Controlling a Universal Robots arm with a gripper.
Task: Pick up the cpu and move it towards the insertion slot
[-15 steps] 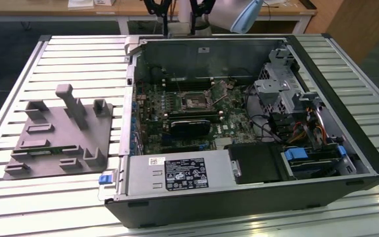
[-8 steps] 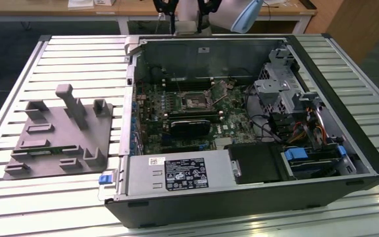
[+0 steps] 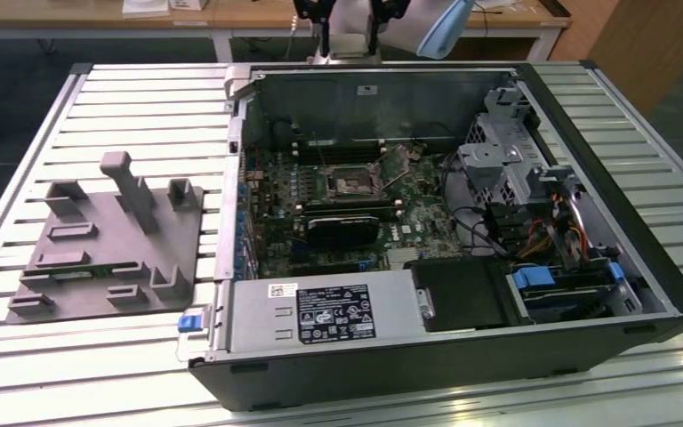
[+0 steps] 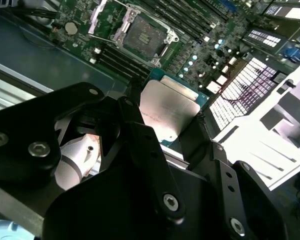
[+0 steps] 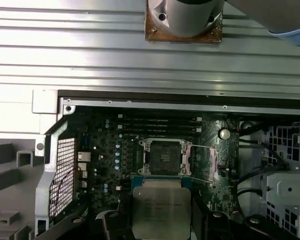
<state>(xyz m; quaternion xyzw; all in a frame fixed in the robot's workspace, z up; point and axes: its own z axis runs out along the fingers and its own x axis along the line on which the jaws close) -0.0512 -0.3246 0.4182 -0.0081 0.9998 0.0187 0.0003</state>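
The cpu, a flat square chip with a shiny silver top and a green edge, sits between my gripper's two black fingers, which are shut on its sides. In the first wrist view the cpu hangs in my gripper just short of the insertion slot. The insertion slot is a square socket with a silvery frame, a dark centre and its metal flap swung open. In the exterior view the gripper is high above the case's far wall, and the insertion slot lies mid-board.
An open computer case lies on a slatted metal table. Inside are a black heatsink block, a power supply, a drive cage and loose cables. A grey fixture stands at the exterior view's left.
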